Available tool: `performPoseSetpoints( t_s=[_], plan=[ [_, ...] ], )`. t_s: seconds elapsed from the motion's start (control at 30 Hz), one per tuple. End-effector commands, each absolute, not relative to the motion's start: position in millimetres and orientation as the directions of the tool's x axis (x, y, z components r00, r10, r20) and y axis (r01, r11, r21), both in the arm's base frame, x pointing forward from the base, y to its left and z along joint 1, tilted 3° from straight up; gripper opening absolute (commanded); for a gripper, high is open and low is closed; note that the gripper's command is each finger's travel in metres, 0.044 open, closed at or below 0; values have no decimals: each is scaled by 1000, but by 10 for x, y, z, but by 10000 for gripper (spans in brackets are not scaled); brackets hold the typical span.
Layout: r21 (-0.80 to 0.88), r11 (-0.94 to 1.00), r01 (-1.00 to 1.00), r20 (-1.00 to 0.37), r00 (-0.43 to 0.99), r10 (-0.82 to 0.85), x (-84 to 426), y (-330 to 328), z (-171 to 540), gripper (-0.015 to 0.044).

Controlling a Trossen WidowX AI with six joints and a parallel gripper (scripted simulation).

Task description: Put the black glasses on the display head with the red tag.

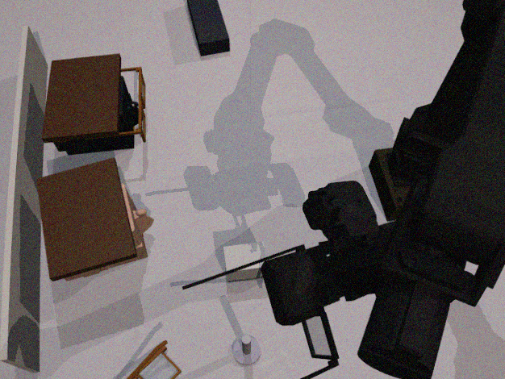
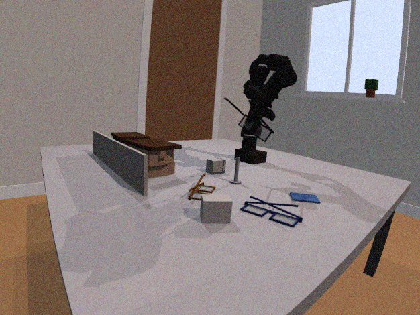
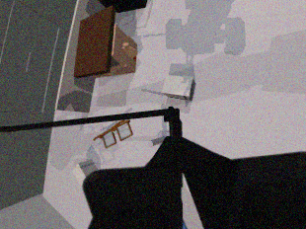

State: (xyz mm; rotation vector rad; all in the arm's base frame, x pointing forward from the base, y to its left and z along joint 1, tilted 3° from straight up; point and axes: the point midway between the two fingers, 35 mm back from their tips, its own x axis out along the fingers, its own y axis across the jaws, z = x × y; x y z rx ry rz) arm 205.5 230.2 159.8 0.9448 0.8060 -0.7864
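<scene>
Black rectangular-framed glasses (image 1: 326,336) (image 2: 266,131) (image 3: 89,119) held up over the table

The black parallel-jaw gripper (image 1: 299,281) (image 2: 251,127), nearly closed, grips them above the white table (image 2: 203,264), right of the bare-faced, brown-topped display head (image 1: 87,220) (image 2: 162,159) (image 3: 96,44); neither temple touches that head.

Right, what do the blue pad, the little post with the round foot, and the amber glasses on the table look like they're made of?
The blue pad: perhaps cloth or foam, flat and matte.
The post: likely metal, plain grey, though plastic is possible.
The amber glasses: probably plastic frames, evenly orange-brown, with pale see-through lenses.
</scene>
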Motion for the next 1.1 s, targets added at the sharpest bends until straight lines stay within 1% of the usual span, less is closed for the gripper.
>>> performPoseSetpoints(
  t_s=[0.0, 0.33, 0.57, 0.63, 0.67, 0.73, 1.07],
  plan=[
    [455, 284, 844, -830, 517, -209, 1950, 2268, 1627, 0],
    [617, 52, 786, -770, 615, -170, 1720, 2194, 1705, 0],
    [684, -100, 723, -729, 671, -137, 1594, 2139, 1746, 0],
    [687, -110, 718, -726, 674, -134, 1586, 2135, 1748, 0],
    [668, -68, 741, -741, 656, -141, 1613, 2160, 1747, 11],
    [668, -68, 741, -741, 656, -141, 1613, 2160, 1747, 0],
    [668, -68, 741, -741, 656, -141, 1613, 2160, 1747, 0]
  ],
)
